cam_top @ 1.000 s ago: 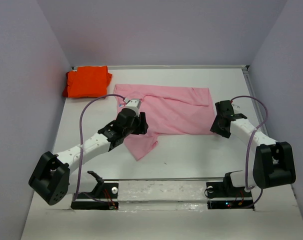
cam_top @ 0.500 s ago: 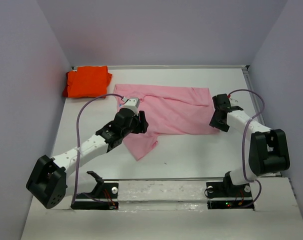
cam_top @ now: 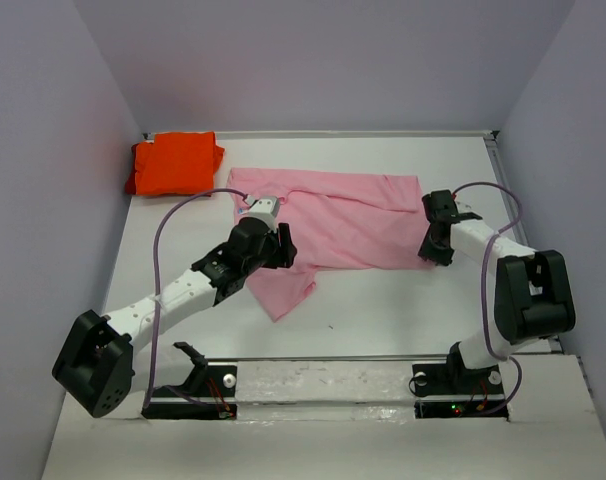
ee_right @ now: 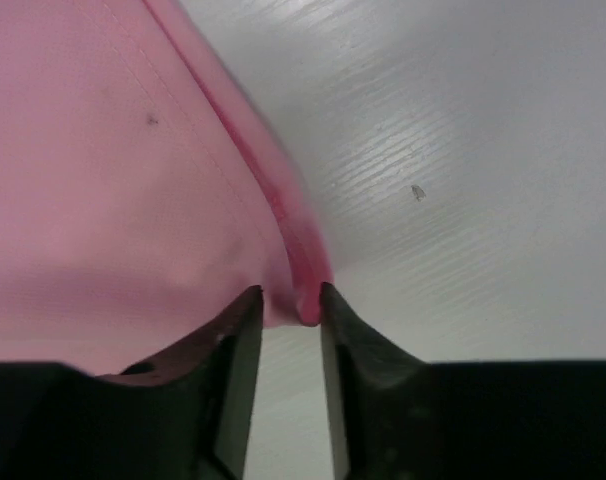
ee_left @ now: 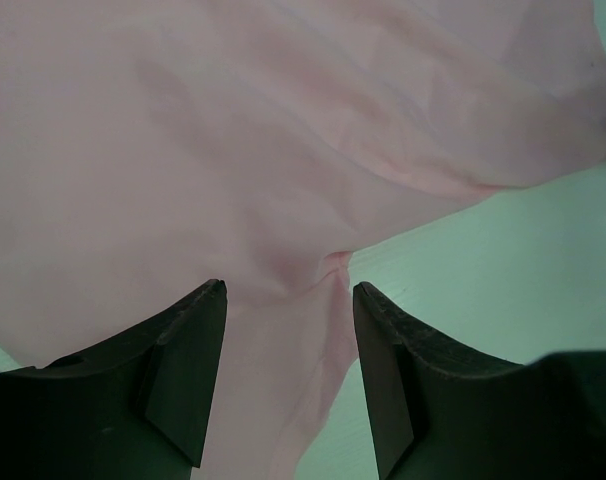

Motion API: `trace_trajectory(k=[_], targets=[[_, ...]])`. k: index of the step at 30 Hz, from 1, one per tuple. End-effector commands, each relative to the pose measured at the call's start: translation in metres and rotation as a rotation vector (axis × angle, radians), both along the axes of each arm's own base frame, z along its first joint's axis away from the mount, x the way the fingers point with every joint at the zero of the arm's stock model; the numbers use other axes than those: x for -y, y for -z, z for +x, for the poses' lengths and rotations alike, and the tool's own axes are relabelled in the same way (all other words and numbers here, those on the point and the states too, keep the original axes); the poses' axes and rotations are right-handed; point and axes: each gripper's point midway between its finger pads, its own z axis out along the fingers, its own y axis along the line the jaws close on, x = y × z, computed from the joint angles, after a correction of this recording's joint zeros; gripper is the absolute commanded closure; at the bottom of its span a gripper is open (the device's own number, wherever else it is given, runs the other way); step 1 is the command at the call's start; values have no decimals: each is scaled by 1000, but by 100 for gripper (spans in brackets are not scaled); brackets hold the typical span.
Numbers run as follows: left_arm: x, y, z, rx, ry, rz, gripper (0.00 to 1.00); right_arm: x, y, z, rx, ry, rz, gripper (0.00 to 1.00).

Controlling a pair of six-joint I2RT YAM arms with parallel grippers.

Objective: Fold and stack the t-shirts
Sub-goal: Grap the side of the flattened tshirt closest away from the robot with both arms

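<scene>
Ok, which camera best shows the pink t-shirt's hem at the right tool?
Right wrist: the hem of the pink t-shirt sits bunched between the fingertips of the right tool. Top external shows only that tool at the shirt's right edge, with the fingertips hidden. Left wrist shows another part of the shirt, not that hem.

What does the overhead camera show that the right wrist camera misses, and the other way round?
Only overhead: the orange shirt folded in the far left corner, and the left gripper over the pink shirt. Only the right wrist: up close, that shirt's hem between the right gripper's closing fingers. Both: pink shirt and white table.
</scene>
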Motion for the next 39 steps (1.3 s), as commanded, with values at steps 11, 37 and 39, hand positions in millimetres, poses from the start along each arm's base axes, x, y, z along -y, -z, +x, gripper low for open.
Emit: trace_trajectory(k=[11, 37, 39], targets=[[0, 15, -15, -76, -54, -84, 41, -9, -17, 6, 93, -48, 32, 100], [-32, 65, -144, -400, -294, -39, 37, -50, -52, 44, 297, -195, 214, 100], [-29, 69, -151, -401, -284, -13, 37, -50, -54, 44, 302, -197, 217, 100]])
